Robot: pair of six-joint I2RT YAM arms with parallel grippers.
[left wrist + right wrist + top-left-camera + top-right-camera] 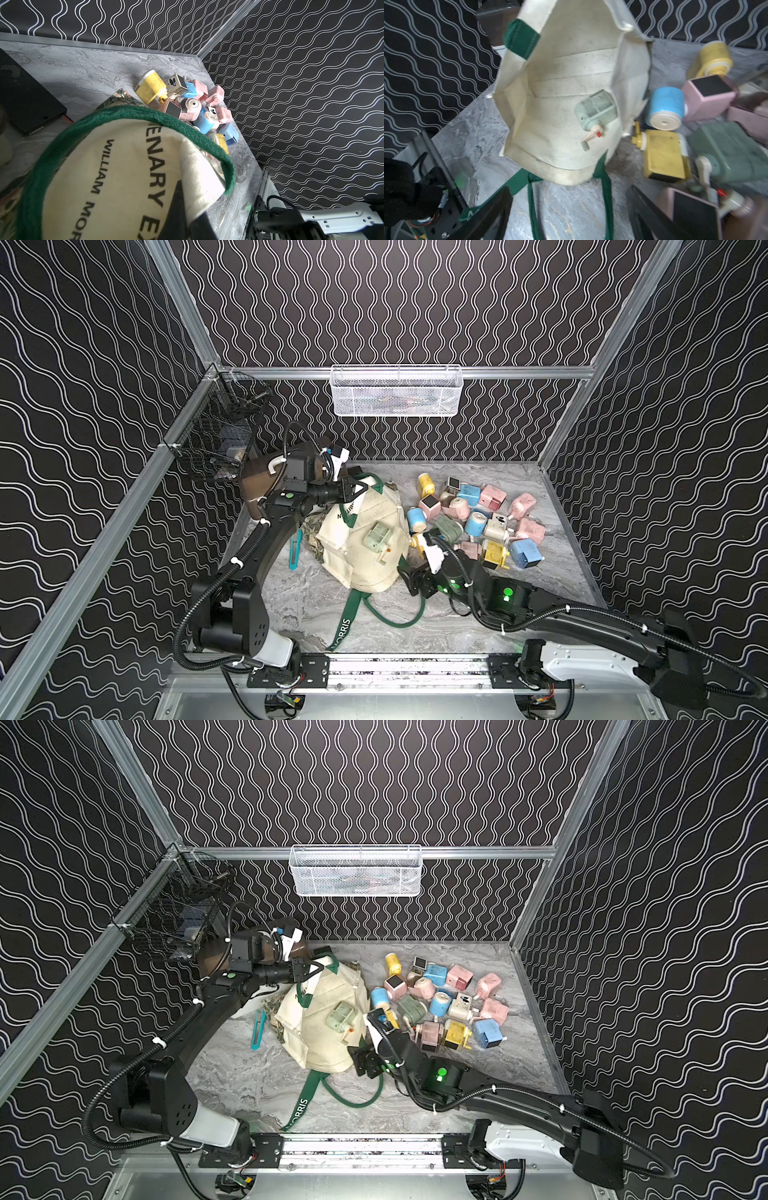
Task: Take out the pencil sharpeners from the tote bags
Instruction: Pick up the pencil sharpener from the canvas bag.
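Observation:
The cream tote bag (365,572) with dark green straps lies on the marble table, its mouth held open. My left gripper (353,491) is shut on the bag's far rim, and cream cloth is pinched between its jaws (188,207). One pale green pencil sharpener (377,538) lies inside the bag (571,62), plain in the right wrist view (596,110). My right gripper (409,578) stands open just off the bag's near right edge, above the green straps (569,212), holding nothing. Several pastel pencil sharpeners (476,522) lie in a heap right of the bag.
A flat teal strip tool (296,549) lies left of the bag. A white box with a brown lid (255,485) sits behind my left arm. A black wire basket (216,439) and a white mesh basket (395,391) hang on the walls.

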